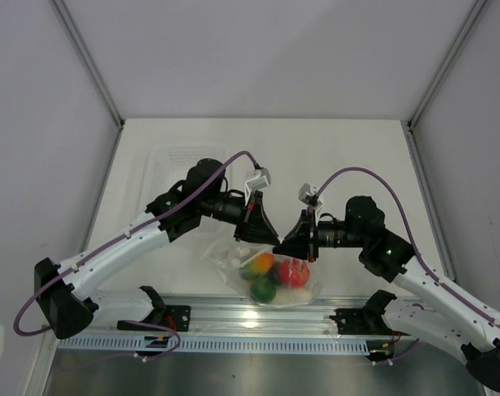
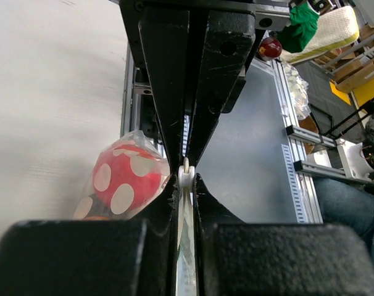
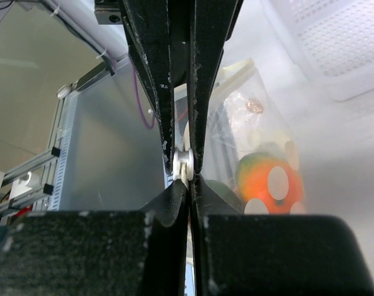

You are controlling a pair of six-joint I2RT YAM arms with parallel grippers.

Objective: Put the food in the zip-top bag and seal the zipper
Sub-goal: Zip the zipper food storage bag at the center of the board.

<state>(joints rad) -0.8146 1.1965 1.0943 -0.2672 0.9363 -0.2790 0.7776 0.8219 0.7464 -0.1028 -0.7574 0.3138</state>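
Near the table's front edge the zip-top bag hangs with the food inside, and at its top the left gripper and right gripper each pinch the zipper between narrow jaws, apparently pressing it sealed, with the white perforated tray farther back.

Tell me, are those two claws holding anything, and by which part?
Yes. The left gripper and right gripper both pinch the zip-top bag by its zipper edge, side by side, with the food inside.
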